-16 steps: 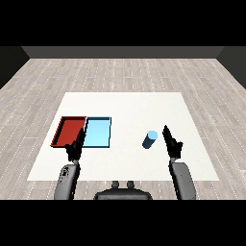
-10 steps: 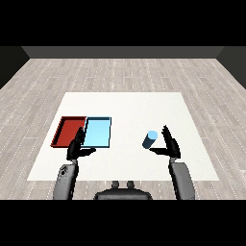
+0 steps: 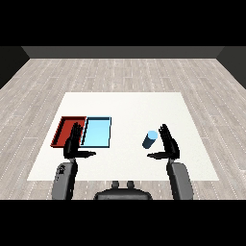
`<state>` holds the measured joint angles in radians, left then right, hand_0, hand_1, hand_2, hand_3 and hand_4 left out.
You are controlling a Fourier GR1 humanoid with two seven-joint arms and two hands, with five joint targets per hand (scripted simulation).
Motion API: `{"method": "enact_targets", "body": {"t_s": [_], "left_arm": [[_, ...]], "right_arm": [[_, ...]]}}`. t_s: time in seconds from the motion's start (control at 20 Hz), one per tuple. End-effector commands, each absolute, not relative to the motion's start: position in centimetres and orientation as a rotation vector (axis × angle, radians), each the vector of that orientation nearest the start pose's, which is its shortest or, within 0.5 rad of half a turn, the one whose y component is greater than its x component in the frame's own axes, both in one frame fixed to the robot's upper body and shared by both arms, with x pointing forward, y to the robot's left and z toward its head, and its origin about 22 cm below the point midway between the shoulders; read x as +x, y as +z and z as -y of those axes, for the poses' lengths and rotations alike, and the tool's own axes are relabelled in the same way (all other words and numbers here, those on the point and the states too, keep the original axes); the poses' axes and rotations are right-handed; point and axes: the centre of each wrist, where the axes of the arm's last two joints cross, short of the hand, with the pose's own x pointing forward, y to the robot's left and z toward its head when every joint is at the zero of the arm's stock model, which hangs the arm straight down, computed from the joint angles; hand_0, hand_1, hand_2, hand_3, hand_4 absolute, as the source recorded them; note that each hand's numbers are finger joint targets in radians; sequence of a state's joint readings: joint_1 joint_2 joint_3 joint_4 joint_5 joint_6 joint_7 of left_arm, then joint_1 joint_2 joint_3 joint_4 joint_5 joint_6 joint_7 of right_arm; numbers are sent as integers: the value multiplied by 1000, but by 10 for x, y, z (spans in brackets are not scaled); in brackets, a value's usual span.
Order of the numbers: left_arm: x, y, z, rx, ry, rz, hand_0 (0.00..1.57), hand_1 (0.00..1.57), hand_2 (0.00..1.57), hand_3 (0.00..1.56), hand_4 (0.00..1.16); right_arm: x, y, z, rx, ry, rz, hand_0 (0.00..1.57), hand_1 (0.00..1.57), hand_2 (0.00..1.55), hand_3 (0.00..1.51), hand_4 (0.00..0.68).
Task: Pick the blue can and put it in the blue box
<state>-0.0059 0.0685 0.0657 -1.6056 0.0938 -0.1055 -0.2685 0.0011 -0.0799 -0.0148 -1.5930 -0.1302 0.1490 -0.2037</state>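
Beside the open right hand (image 3: 169, 145), an unlabelled blue can (image 3: 150, 140).

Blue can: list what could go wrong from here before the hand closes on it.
1. The right hand is open beside the blue can, fingers straight and thumb reaching across in front of it. Closing off-centre could tip the upright can or roll it away.
2. The blue tray lies well to the left, so the can must travel across the table; it might slip on the way.
3. The left hand hovers at the trays' near edge and the red tray adjoins; a misjudged drop could land wrong.
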Motion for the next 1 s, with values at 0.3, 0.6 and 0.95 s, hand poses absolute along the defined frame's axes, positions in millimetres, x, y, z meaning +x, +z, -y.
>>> {"method": "enact_targets", "body": {"t_s": [0.3,0.6,0.95], "left_arm": [[239,-6,-253,-88,7,1910,0,0,0,0,0],[247,6,-238,-77,-10,1916,0,0,0,0,0],[256,41,-244,-111,15,1903,0,0,0,0,0]], "right_arm": [[240,-5,257,157,12,1799,0,0,0,0,0],[260,-13,264,101,-13,1779,0,0,0,0,0],[265,-14,245,139,-61,1727,0,0,0,0,0]]}}
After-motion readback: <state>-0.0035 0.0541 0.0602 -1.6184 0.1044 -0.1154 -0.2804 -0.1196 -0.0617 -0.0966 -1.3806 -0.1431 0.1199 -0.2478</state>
